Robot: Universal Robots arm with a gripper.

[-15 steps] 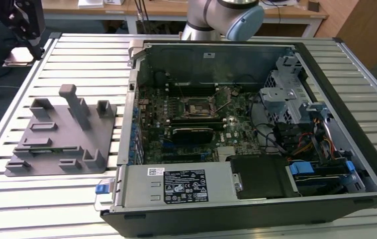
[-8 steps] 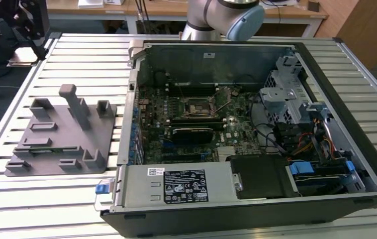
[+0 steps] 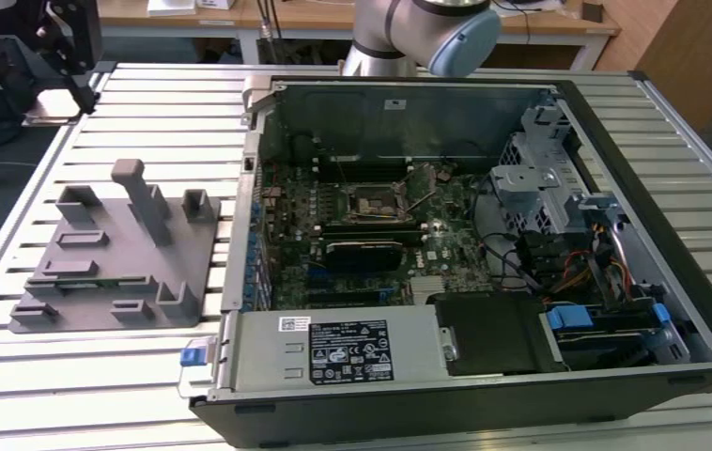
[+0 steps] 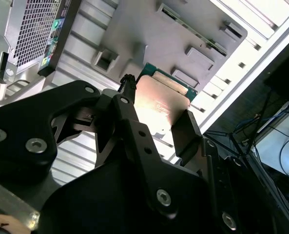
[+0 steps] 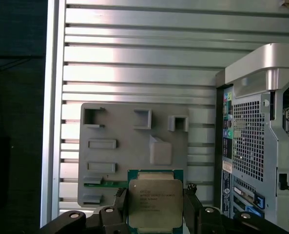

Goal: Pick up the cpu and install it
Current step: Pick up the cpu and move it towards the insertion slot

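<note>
The gripper (image 5: 155,210) is closed to the width of the cpu (image 5: 154,202). Its 2 fingers (image 5: 119,207) press on opposite edges of the chip, and the silvery top faces the camera in both wrist views. The cpu hangs over one edge of the grey holder plate (image 5: 134,146), beside a thin green strip (image 5: 103,184) in one of the plate's slots. It appears to be clear of the plate, though the gap is hard to judge. In the exterior view, the open computer case (image 3: 482,235) stands just beside the plate on the slatted table (image 3: 143,103), on the exterior view's right. The motherboard socket (image 3: 369,197) sits inside the case, beyond the wall nearest the plate.
</note>
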